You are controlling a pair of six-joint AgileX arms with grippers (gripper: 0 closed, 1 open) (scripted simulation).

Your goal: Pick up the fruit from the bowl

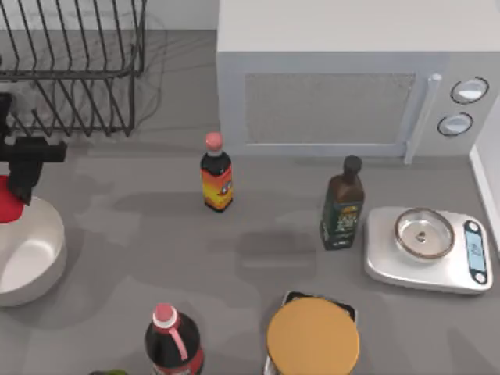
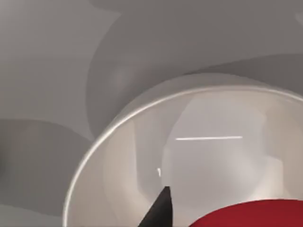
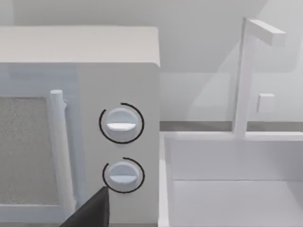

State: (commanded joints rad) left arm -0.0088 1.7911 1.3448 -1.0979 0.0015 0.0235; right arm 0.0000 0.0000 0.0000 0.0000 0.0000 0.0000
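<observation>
The red fruit shows at the table's far left edge, just over the rim of the white bowl. My left gripper reaches down over it and is shut on the fruit. In the left wrist view the fruit sits close up beside one dark fingertip, with the bowl below it and nothing else inside. In the right wrist view a dark finger of the parked right gripper points toward the microwave's knobs.
A wire dish rack stands at the back left and a microwave at the back. A red-capped sauce bottle, a dark oil bottle, a kitchen scale, a cola bottle and an orange-lidded jar stand about.
</observation>
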